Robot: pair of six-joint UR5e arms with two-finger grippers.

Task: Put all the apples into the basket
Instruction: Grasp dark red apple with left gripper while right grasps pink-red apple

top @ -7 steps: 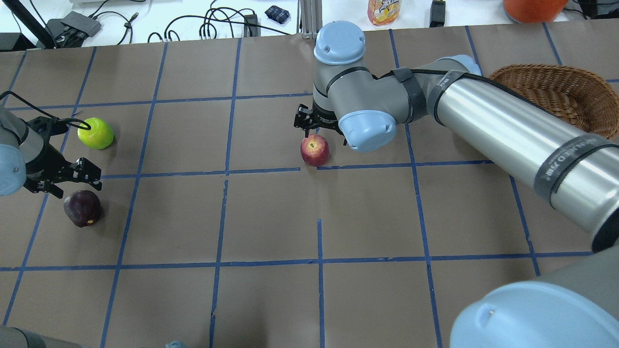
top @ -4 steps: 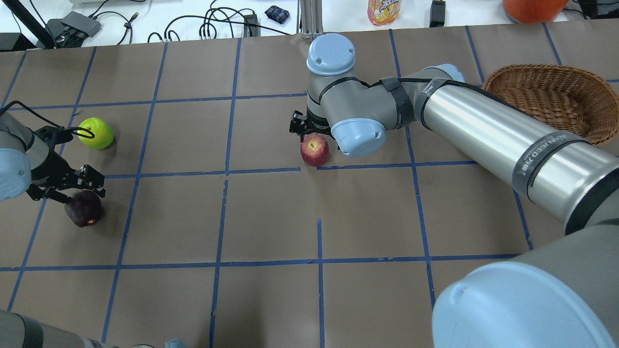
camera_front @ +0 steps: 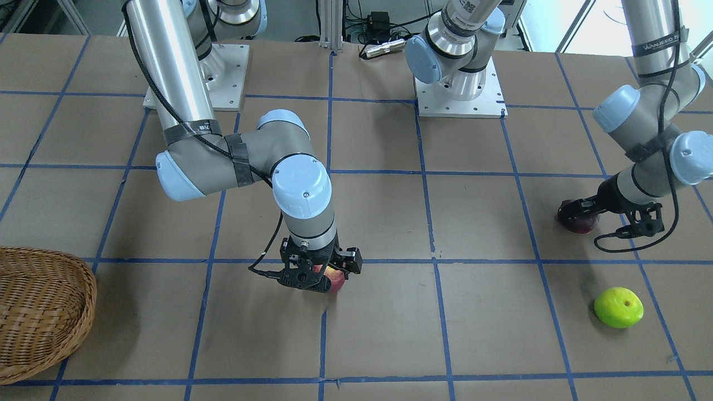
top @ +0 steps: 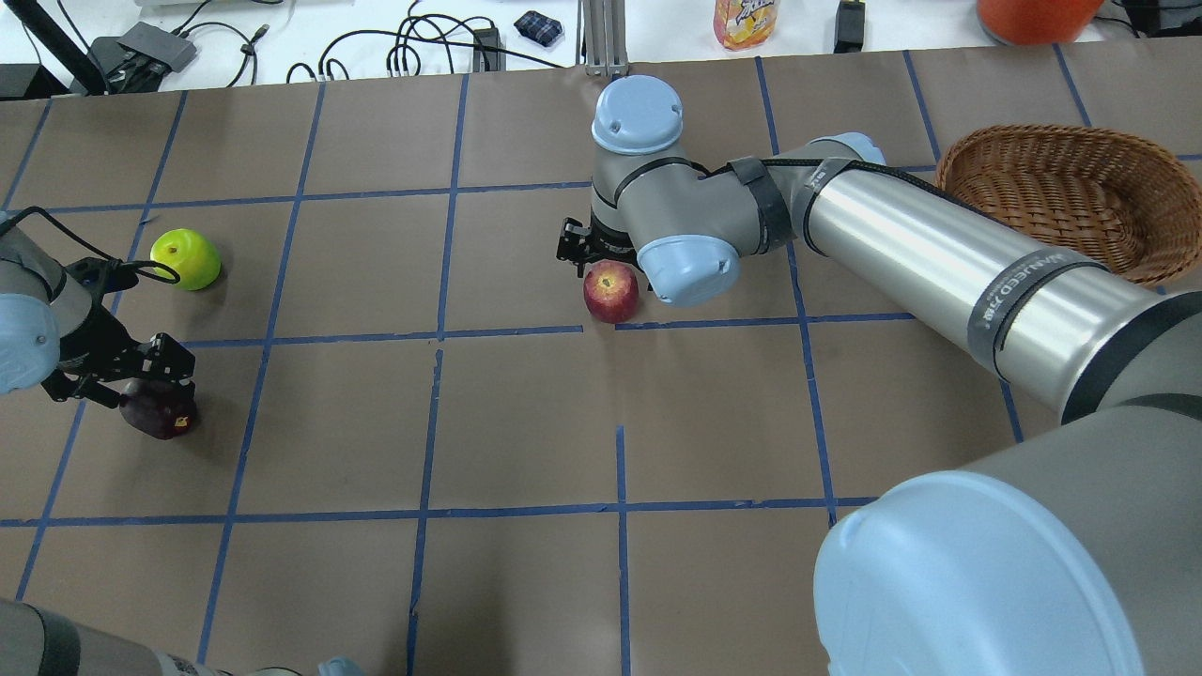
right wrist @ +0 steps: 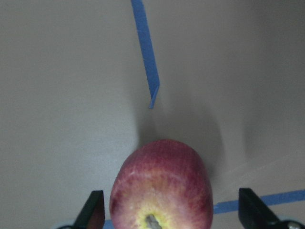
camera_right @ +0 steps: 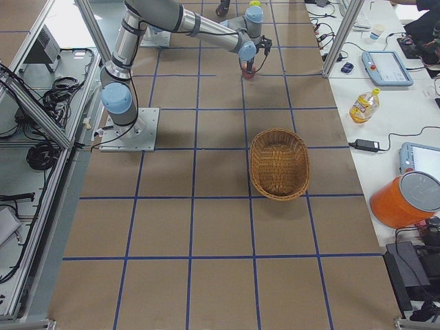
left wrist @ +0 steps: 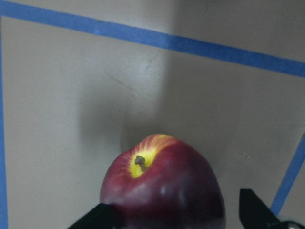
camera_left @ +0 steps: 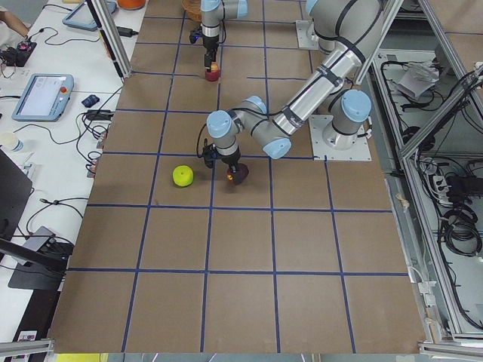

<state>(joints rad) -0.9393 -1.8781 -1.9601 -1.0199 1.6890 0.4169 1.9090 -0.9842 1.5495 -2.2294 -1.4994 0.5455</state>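
The dark maroon apple point(top: 160, 416) lies on the table at the left. My left gripper point(top: 131, 374) is open and low over it; in the left wrist view the apple point(left wrist: 164, 191) sits between the two fingertips point(left wrist: 97, 217), with a gap at the right one. The red apple point(top: 610, 291) lies mid-table. My right gripper point(top: 601, 255) is open and straddles it; in the right wrist view the apple point(right wrist: 162, 186) sits between spread fingers point(right wrist: 95, 210). The lime green apple point(top: 186, 259) lies alone, beyond the left gripper. The wicker basket point(top: 1061, 192) stands at the far right and holds nothing.
The table is brown paper with a grid of blue tape. The right arm's long silver link point(top: 939, 263) stretches from the red apple past the basket. Cables, a bottle point(top: 747, 21) and an orange container point(top: 1033, 17) sit beyond the far edge.
My left gripper has come down and back around the maroon apple. My right gripper has shifted slightly left and lowered around the red apple. No apple has moved.
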